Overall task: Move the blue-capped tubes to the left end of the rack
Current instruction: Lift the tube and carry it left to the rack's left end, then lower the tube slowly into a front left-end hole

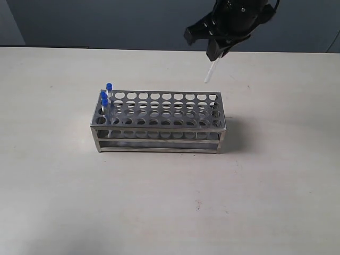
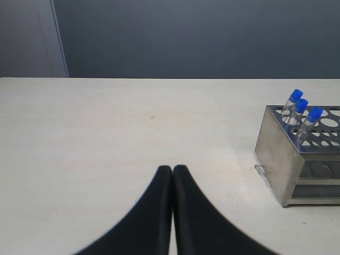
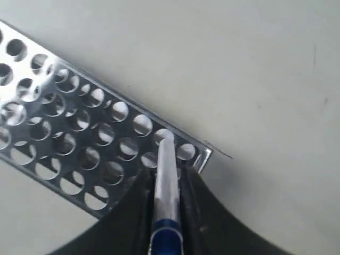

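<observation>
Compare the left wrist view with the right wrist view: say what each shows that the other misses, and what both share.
Left wrist only: three blue-capped tubes standing at one end of the rack, the left gripper shut and empty, and a dark wall behind. Right wrist only: the right gripper shut on a fourth tube, blue cap toward the camera, and the rack's holes seen from above. Both: the rack and the pale table.

shiny metal rack point(image 1: 159, 142), clear glossy tube point(image 3: 166, 175), matt pale table point(image 1: 159, 207)
</observation>
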Robot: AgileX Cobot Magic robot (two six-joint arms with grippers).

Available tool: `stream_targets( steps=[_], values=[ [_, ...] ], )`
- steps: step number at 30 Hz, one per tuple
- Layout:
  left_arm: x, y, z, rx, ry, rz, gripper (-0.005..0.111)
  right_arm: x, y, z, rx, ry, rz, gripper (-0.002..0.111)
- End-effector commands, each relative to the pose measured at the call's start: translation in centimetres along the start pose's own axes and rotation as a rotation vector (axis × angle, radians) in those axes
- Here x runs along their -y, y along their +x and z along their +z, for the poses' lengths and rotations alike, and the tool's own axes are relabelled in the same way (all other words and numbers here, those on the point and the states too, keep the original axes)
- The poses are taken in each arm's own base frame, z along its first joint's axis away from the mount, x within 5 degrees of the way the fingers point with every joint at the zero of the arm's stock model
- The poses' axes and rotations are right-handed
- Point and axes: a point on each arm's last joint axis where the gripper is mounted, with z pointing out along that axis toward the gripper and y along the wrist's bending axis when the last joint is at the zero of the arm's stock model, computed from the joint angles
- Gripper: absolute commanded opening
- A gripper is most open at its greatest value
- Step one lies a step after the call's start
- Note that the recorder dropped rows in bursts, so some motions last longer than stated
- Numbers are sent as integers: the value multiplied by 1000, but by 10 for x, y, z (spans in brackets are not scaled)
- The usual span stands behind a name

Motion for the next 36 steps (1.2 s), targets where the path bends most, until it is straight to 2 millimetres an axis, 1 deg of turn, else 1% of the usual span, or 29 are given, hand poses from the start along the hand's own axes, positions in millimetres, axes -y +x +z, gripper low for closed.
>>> stream_targets(
  steps=[1,4,10,12,15,18,21,25,36],
  values=[
    [1,-2,-1,11,9,-1,1,-29,-1,-10,36,-91,-101,1],
    [1,-2,-1,11,9,-1,1,-55,-3,-5,49,-130,-181,1],
    [1,-2,-1,13,10,1,1,-104,-9,13,15,-184,-333,-1],
    [1,-2,-1,13,10,1,1,-117,-14,19,-5,-198,-370,-1],
    [1,-2,-1,13,10,1,1,-129,-22,28,-18,-214,-402,-1],
    [1,-2,-1,13,10,1,1,-138,-29,36,-14,-222,-417,-1],
    [1,-2,-1,13,10,1,1,-145,-33,39,-3,-247,-420,-1],
    [1,-2,-1,13,10,1,1,-153,-35,44,-1,-284,-429,-1],
    [1,-2,-1,13,10,1,1,-156,-35,58,-12,-295,-438,-1]
  ],
)
